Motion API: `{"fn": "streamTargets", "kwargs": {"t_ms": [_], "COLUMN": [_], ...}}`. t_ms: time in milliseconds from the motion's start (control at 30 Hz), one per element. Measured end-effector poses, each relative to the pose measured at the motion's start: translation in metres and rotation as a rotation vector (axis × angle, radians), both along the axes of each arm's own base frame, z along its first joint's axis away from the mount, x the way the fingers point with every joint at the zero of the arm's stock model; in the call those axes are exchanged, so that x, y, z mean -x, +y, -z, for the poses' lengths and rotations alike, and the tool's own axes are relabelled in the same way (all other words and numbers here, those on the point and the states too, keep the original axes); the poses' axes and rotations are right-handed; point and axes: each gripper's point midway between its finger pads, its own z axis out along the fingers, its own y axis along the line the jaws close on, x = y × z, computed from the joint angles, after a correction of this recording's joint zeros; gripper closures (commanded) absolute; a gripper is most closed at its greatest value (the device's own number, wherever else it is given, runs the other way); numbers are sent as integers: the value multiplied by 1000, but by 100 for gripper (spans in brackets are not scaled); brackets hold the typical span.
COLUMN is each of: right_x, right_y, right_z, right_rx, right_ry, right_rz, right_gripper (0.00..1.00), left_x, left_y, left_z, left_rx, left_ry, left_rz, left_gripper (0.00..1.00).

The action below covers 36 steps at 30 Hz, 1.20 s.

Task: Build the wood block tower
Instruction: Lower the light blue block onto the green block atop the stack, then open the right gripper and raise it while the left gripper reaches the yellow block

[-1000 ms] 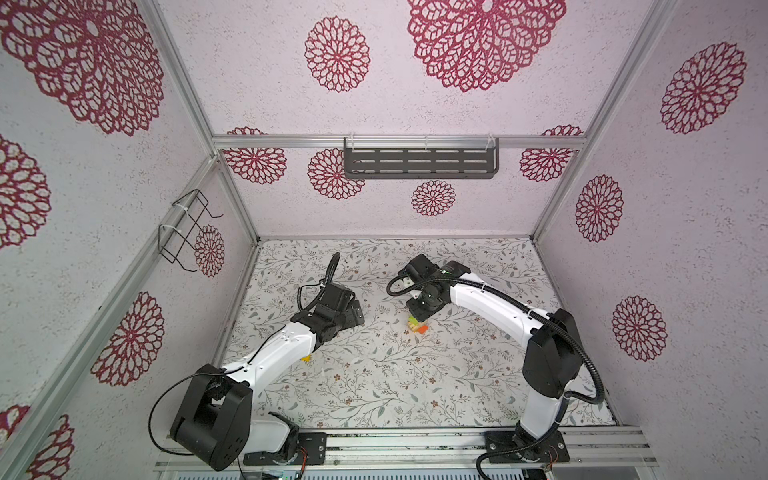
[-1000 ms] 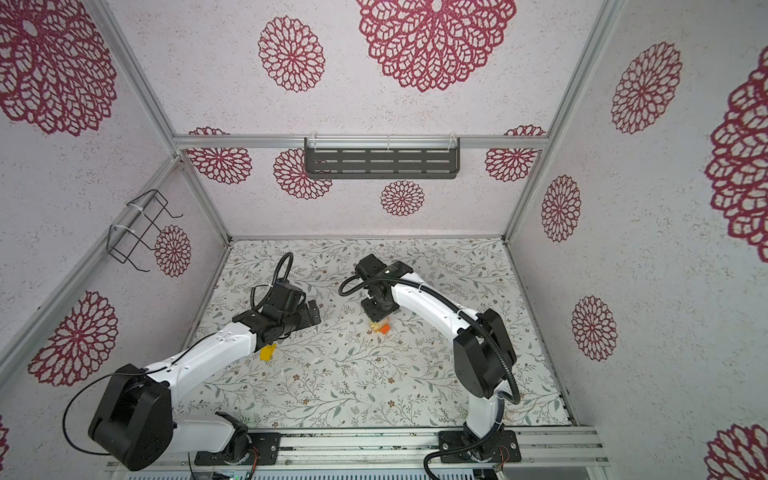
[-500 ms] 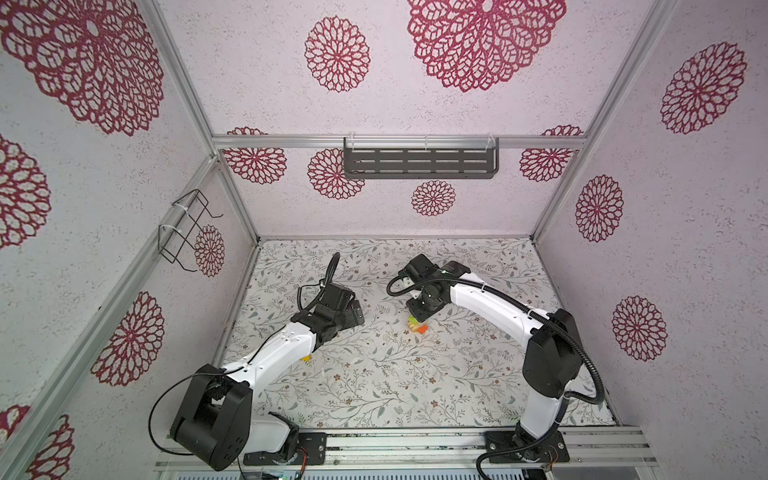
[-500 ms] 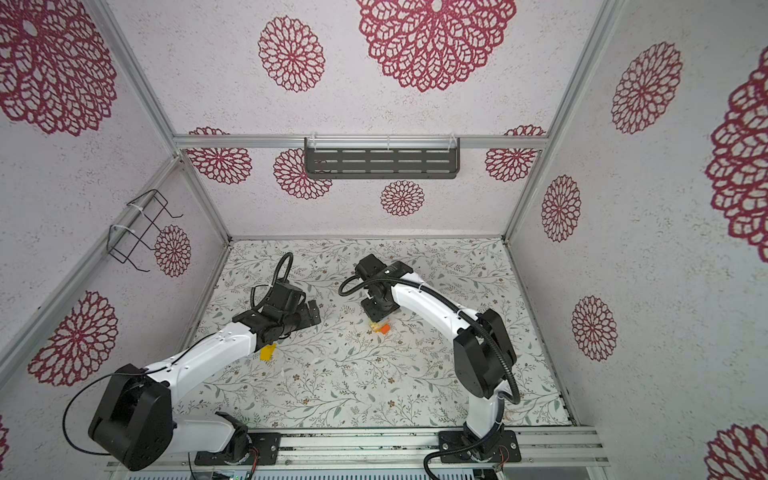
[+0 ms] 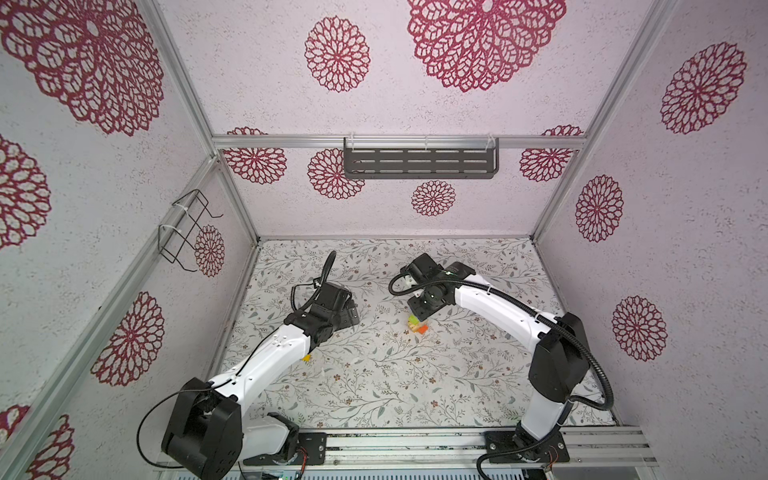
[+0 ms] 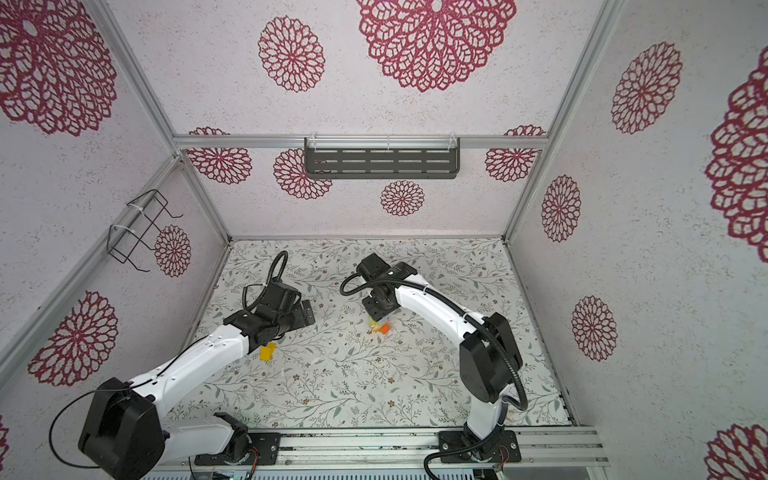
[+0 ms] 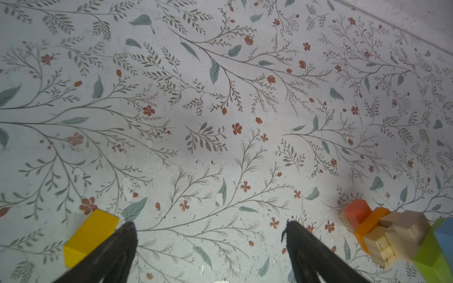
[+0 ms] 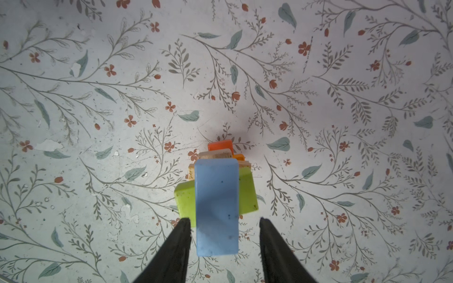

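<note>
Lone block (image 6: 266,351) left of tower (image 6: 379,326)

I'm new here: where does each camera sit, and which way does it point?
Both top views: high above the front rail, looking down across the table; left arm and right arm show whole, plus the wood block tower.
Left wrist: on the left arm, facing down at the table; the open left gripper shows, a yellow block beside it.
Right wrist: on the right arm, facing down onto the tower; the open right gripper flanks its blue block.
Shared: all views catch the tower.
</note>
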Motion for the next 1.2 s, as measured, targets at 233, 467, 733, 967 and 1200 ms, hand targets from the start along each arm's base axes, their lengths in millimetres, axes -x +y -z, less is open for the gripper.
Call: {"fn": "streamTargets", "kwargs": {"t_ms": [233,467,733,967,1200], "right_x": [6,23,35,38,36], "right_y": [-6,-31,-56,-52,-46], "right_z": [-43,-64,-49,-33,-36], "right_rx": [-106,-231,-336,-375,-424], "right_ry": [-126,-238,-242,-199,-195], "right_rz": [6,52,112,98,82], "right_gripper": [44,31,28,27,28], "left_x": [14,39,80,100,91], "left_y": [27,57,76,91,90], "left_z": [-31,-15,23,62,80], "left_rx": [-20,-78,-100,-93,-101], "left_ry": [-18,121,178,206,242], "left_rz": [-75,-172,-210,-271,-273], "left_gripper": [2,13,36,22,23]}}
